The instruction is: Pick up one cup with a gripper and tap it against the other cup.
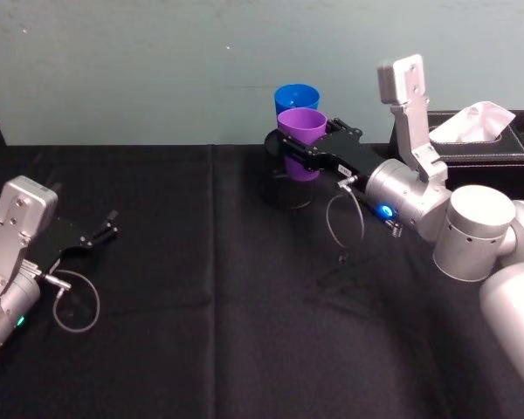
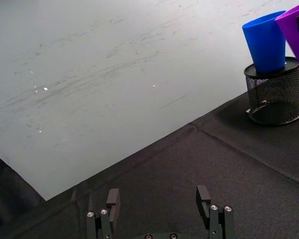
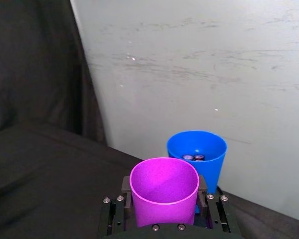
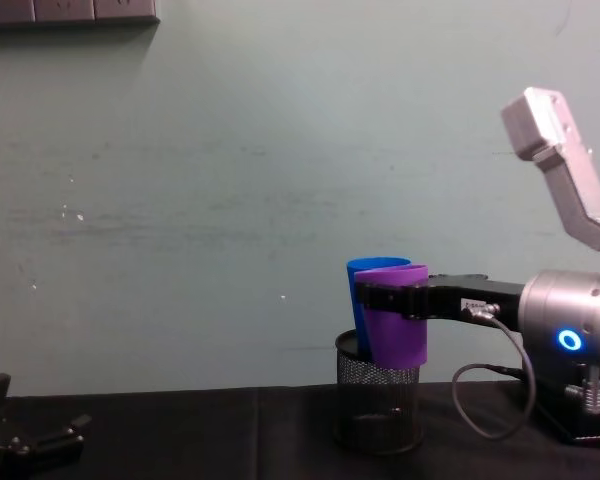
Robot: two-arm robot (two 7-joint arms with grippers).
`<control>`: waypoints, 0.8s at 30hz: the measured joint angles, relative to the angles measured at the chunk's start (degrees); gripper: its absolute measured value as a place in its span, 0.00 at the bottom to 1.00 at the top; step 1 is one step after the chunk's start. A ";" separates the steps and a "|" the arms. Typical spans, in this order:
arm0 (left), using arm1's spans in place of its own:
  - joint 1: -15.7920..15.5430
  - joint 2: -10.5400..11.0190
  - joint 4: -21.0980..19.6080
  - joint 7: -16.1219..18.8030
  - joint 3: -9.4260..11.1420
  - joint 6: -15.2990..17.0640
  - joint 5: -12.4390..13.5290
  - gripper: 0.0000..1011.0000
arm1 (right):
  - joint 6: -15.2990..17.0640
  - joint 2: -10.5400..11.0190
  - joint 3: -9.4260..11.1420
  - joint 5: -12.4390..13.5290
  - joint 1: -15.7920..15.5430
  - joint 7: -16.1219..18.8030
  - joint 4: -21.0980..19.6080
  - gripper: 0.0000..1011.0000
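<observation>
My right gripper [image 1: 295, 150] is clamped around the purple cup [image 1: 301, 133], holding it upright above the table with a finger on each side of it. The blue cup [image 1: 295, 96] stands just behind it, standing on the flat top of an upturned black wire-mesh pen holder [image 4: 378, 400]. From the chest, the purple cup [image 4: 395, 325] overlaps the blue cup [image 4: 365, 268]; their rims are very close, and contact cannot be made out. Small metal items lie inside the blue cup [image 3: 199, 149]. My left gripper [image 1: 105, 230] rests open, low at the table's left.
A black tissue box [image 1: 493, 144] with white tissue stands at the back right, behind my right arm. A black cloth [image 1: 210, 332] covers the table. A pale wall [image 4: 230, 200] rises directly behind the cups.
</observation>
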 joint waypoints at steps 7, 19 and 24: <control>0.00 0.00 0.00 0.00 0.00 0.00 0.00 0.99 | 2.80 3.09 0.34 2.29 -4.98 0.82 -8.02 0.73; 0.00 0.00 0.00 0.00 0.00 0.00 0.00 0.99 | 0.62 8.12 0.38 5.00 -15.56 1.06 -16.83 0.73; 0.00 0.00 0.00 0.00 0.00 0.00 0.00 0.99 | -3.11 8.29 -0.67 4.09 -17.49 0.99 -15.25 0.73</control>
